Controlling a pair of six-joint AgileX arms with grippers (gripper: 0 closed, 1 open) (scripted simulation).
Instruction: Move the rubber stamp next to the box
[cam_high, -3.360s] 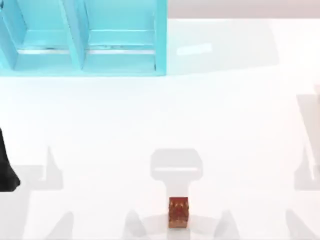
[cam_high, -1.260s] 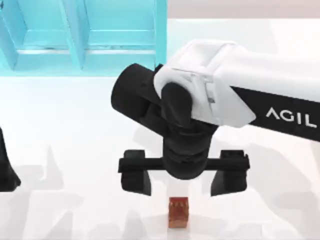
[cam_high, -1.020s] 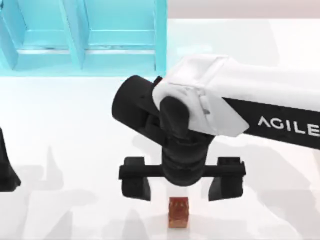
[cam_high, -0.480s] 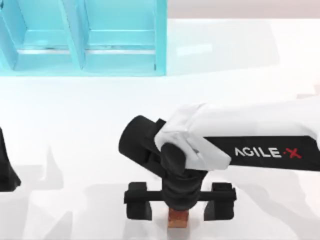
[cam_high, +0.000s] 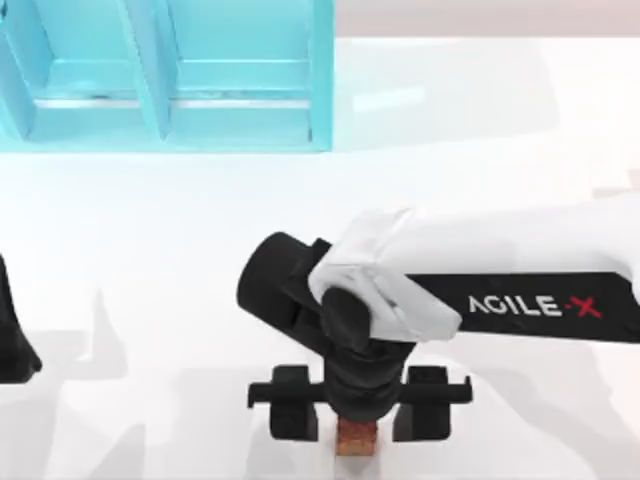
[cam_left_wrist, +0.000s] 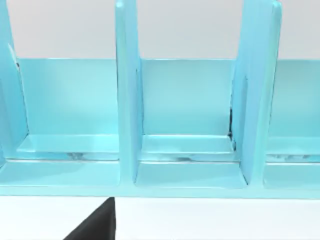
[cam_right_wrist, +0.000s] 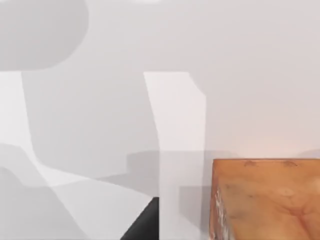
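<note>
Right, the right arm (cam_high: 500, 270) reaches in from the right side of the desk (cam_high: 150, 250), and its black band carries white lettering that reads roughly "AGILE·X", with a red X at the end. Its claw (cam_high: 358, 420) hangs low at the desk's near edge, directly over the rubber stamp (cam_high: 357, 438). The two black fingers (cam_high: 296, 415) stand on either side of the stamp with a narrow gap on each side, so the claw is apart and not yet clamped on it. Only the stamp's lower part peeks out beneath the wrist from above. The right wrist view brings it close: a reddish-orange mottled top face standing on the white surface. The box (cam_high: 170, 80), a light blue piece with upright dividers, sits at the far left, well apart from the stamp. The left wrist view faces its compartments head-on. The left arm (cam_high: 12, 340) rests at the left edge; I cannot tell how its claw stands.
</note>
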